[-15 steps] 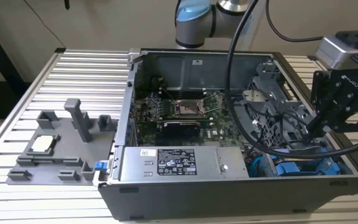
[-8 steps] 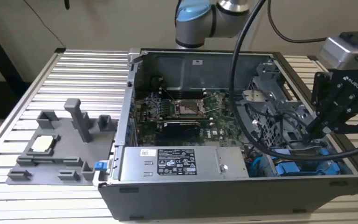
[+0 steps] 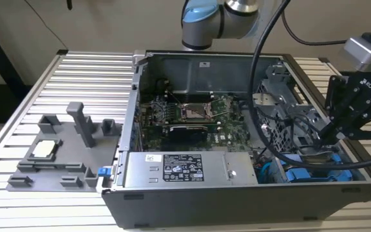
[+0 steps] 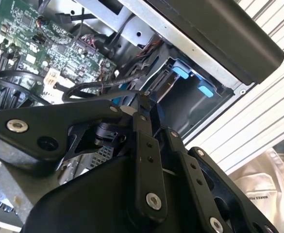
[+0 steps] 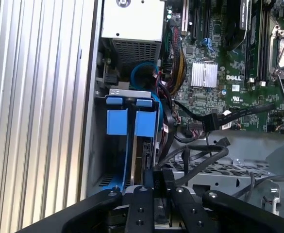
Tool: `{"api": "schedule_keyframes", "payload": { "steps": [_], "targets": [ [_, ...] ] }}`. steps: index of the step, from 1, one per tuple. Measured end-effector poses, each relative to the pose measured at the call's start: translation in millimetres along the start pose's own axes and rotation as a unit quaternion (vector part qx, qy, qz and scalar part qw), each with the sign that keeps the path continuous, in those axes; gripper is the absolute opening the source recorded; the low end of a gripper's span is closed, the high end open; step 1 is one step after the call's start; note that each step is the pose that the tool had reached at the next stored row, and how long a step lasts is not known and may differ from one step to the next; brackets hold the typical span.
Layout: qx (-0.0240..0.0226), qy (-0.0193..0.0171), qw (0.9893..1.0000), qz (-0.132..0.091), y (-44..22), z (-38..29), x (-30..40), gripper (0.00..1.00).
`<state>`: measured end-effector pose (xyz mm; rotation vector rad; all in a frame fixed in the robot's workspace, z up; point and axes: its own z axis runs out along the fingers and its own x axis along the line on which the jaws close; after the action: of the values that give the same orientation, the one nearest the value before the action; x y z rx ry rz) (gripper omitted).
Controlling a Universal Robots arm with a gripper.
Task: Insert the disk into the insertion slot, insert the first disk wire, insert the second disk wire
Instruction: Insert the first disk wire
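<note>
The jaws of the gripper (image 5: 156, 174) stand drawn together, with no gap showing between their tips in both wrist views; whether something thin is pinched there I cannot tell. They point down into a corner of the open computer case (image 3: 237, 205), at the mouth of the insertion slot (image 5: 99, 145); I judge this is because the work here is at the drive's edge rather than in carrying it.

The disk (image 5: 144, 154) stands on edge in that slot, just beyond the tips and very near them; contact I cannot make out. Its blue carrier rail (image 5: 145, 122) sits side by side with that of the empty bay beside it in the same cage; the seating step therefore looks done, the cage holding the disk upright.

A black lead with a flat plug (image 5: 210, 121) lies loose over the motherboard (image 5: 258, 58), apart from the disk; further black cables (image 5: 200, 155) loop past the jaws. The wires seem not yet in, though the drive's sockets are hidden.

In the exterior view the silver power-supply box (image 3: 185, 169) lies to the exterior view's left of the cage; the case rests on a slatted worktop (image 3: 76, 72), with a grey fixture (image 3: 63, 145) well apart.
</note>
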<state>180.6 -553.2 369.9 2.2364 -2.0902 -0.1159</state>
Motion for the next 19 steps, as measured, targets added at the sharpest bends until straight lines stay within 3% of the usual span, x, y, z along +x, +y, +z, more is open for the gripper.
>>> {"api": "schedule_keyframes", "payload": {
  "steps": [7, 12, 17, 19],
  "targets": [
    [-0.0107, -0.0012, 0.9999, 0.004, -2.3, 4.8, 1.7, 0.19],
    [-0.0115, -0.0031, 0.9999, 0.011, -2.7, 7.8, 3.3, 0.19],
    [-0.0112, -0.0089, 0.9997, 0.017, -2.6, 9.1, 7.0, 0.19],
    [-0.0112, -0.0094, 0.9997, 0.019, -2.6, 9.3, 9.0, 0.19]
  ]
}}
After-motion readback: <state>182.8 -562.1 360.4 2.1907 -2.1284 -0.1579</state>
